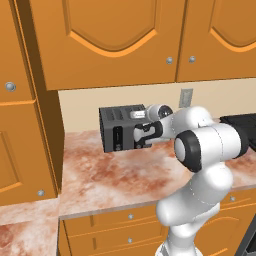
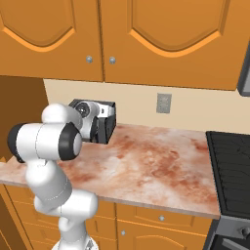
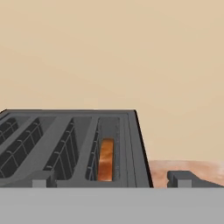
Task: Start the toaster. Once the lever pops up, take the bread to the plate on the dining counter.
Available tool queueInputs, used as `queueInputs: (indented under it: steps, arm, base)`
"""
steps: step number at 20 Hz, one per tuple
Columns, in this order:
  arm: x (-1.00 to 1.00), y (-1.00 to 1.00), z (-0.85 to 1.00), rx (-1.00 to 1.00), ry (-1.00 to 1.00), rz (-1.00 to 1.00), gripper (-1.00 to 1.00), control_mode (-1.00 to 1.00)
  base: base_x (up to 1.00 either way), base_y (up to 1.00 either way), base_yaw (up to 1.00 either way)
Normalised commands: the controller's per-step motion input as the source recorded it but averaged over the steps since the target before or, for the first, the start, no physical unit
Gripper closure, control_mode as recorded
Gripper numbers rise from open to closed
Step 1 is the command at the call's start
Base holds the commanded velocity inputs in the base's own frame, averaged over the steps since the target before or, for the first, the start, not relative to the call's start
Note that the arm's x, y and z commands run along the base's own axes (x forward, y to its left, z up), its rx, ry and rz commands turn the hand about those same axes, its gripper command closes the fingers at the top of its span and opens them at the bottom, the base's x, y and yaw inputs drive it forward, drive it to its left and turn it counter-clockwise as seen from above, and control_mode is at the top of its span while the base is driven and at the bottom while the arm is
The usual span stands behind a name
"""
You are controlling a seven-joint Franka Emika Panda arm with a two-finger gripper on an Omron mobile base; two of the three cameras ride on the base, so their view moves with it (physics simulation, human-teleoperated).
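Hovering at the front of the dark grey boxy four-slot toaster (image 1: 118, 128), the white arm's two-finger pincer (image 1: 140, 136) sits level with the toaster's upper front edge, reaching in from the toaster's right side in the left base view. Its dark fingers lie against or just beside the front face; whether they touch it cannot be told.

From the hand view, the two small dark finger tips (image 3: 41, 179) rise at the bottom, well apart from each other, one below the toaster's middle slots and the other out past the toaster's right wall, over the tabletop. Nothing lies between them, so the pincer is released.

The thin brown slice of toast (image 3: 106, 159) stands upright inside the rightmost slot in the hand view, just ahead of the pincer and between its two tips, a little nearer the left one. It is sunk below the toaster's top rim, so only a narrow strip of it shows, orange-brown with a paler upper edge. The other three slots show only their grey wire guides.

The toaster stands on the reddish-brown and white marbled stone tabletop (image 1: 115, 175), close to the cream back wall (image 2: 190, 105) and beneath the orange wooden wall cabinets (image 1: 115, 40). In the right base view the toaster (image 2: 103, 122) is partly hidden behind the arm's wrist.
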Motion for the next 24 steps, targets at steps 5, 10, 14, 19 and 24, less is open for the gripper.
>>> queueInputs:
  steps: [5,10,14,19,24]
  arm:
    - [0.14,0.06,0.0,0.0,0.0,0.0,-1.0,-1.0]
    - [0.02,0.07,0.0,0.0,0.0,0.0,-1.0,-1.0]
    - [0.0,0.05,0.0,0.0,0.0,0.0,-1.0,-1.0]
    - [0.0,0.01,-0.01,0.0,0.0,0.0,-1.0,-1.0]
    - [0.0,0.0,-0.02,0.0,0.0,0.0,-1.0,-1.0]
  base:
    - [0.0,0.0,0.0]
    - [0.0,0.0,0.0]
    - [0.0,0.0,0.0]
    - [0.0,0.0,0.0]
    - [0.0,0.0,0.0]
